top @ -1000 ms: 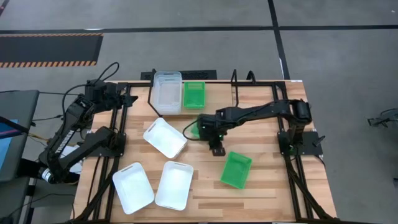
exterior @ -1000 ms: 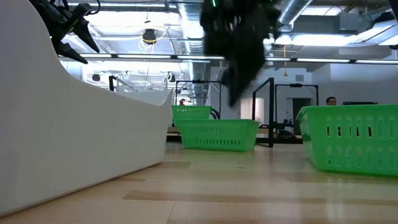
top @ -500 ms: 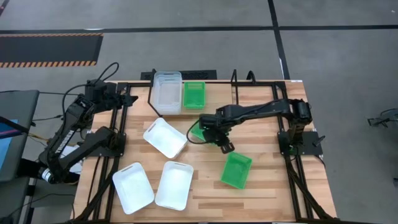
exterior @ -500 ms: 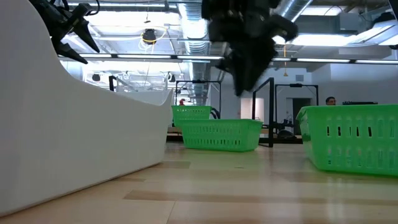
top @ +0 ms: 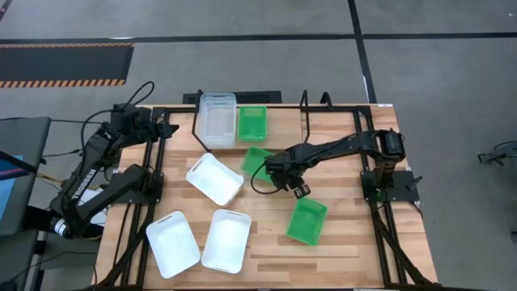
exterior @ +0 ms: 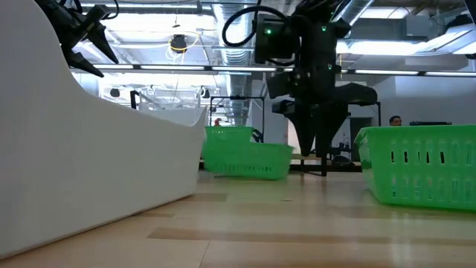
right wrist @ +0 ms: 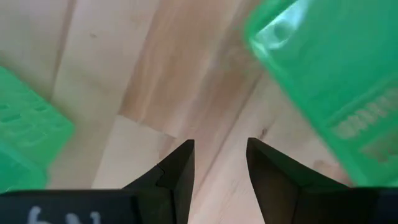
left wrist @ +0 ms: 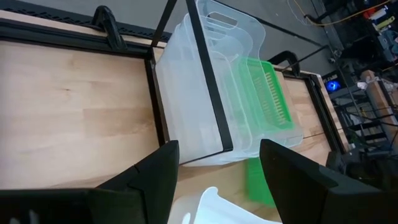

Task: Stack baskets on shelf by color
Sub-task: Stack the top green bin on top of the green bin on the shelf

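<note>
**A:** What does the overhead view show?

**B:** A wooden counter point(top: 339, 242). The right arm's jaws point(top: 297, 191) hang over its middle, empty; whether they are parted is hard to tell from here. A green basket point(top: 257, 161) lies just beside them toward the shelf, and a second green basket point(top: 307, 220) lies just beside them toward the counter's near edge. The black rod shelf point(top: 305, 109) stands farther off, holding a stack of clear baskets point(top: 217, 120) with a third green basket point(top: 251, 123) touching its side. Three white baskets point(top: 214, 178) point(top: 173, 243) point(top: 225, 240) lie well apart from the jaws, toward the left arm. The left arm's jaws point(top: 164, 128) wait at the counter's left edge, beside the shelf.

**A:** And the table-height view?

**B:** The right jaws point(exterior: 315, 145) point straight down, above the wood. One green basket point(exterior: 248, 158) sits beyond them to one side, another point(exterior: 420, 164) close to the camera on the other. A white basket wall point(exterior: 82, 164) fills the near side.

**A:** The left wrist view?

**B:** Its jaws point(left wrist: 219, 171) are released, about half open, holding nothing. Ahead of them is the clear stack point(left wrist: 205, 87) under the shelf's rods point(left wrist: 208, 74), the green basket point(left wrist: 267, 96) against it.

**A:** The right wrist view?

**B:** Its jaws point(right wrist: 220, 163) are parted slightly, gripping nothing, bare wood between them. A green basket point(right wrist: 336, 81) lies to one side, another's corner point(right wrist: 25, 137) to the other.
</note>
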You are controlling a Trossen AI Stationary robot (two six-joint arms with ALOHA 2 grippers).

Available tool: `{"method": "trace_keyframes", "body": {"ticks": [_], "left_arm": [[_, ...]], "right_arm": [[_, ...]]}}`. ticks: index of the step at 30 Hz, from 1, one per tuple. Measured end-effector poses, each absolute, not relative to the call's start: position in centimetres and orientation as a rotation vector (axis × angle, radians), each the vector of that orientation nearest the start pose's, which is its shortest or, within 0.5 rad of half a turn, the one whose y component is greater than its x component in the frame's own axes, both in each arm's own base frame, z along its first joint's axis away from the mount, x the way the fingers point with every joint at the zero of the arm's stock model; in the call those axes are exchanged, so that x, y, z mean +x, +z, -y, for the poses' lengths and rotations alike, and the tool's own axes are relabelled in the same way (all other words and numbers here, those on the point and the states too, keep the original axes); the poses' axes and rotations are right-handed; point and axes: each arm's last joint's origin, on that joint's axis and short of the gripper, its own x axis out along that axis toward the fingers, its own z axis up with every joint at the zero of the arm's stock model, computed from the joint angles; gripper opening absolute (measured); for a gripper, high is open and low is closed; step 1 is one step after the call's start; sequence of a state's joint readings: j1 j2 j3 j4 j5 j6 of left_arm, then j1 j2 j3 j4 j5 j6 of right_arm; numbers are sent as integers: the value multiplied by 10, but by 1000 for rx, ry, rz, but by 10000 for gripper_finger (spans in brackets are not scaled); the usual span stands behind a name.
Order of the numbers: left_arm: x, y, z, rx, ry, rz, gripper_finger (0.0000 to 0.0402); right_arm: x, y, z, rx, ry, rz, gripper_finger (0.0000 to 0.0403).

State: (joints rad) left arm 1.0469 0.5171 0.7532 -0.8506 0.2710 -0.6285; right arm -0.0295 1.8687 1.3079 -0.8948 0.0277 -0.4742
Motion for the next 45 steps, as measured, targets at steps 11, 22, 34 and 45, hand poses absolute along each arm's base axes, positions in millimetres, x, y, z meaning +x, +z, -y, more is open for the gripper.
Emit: {"method": "trace_keyframes", "body": {"ticks": [11,22,34,45], "left_arm": [[53,295,-77,-974,908,-246,212],[52,294,-77,-972,927,-251,212],[52,292,-76,-985,932,-270,212],[52,292,-75,-988,932,-267,212]], "right_arm": [[357,198,4,-507,326,-1360,168],[372,203,24,-694,328,-1225,168],[370,175,43,-668,366,-1233,165],[365,185,23,-482,451,-1286,15]]}}
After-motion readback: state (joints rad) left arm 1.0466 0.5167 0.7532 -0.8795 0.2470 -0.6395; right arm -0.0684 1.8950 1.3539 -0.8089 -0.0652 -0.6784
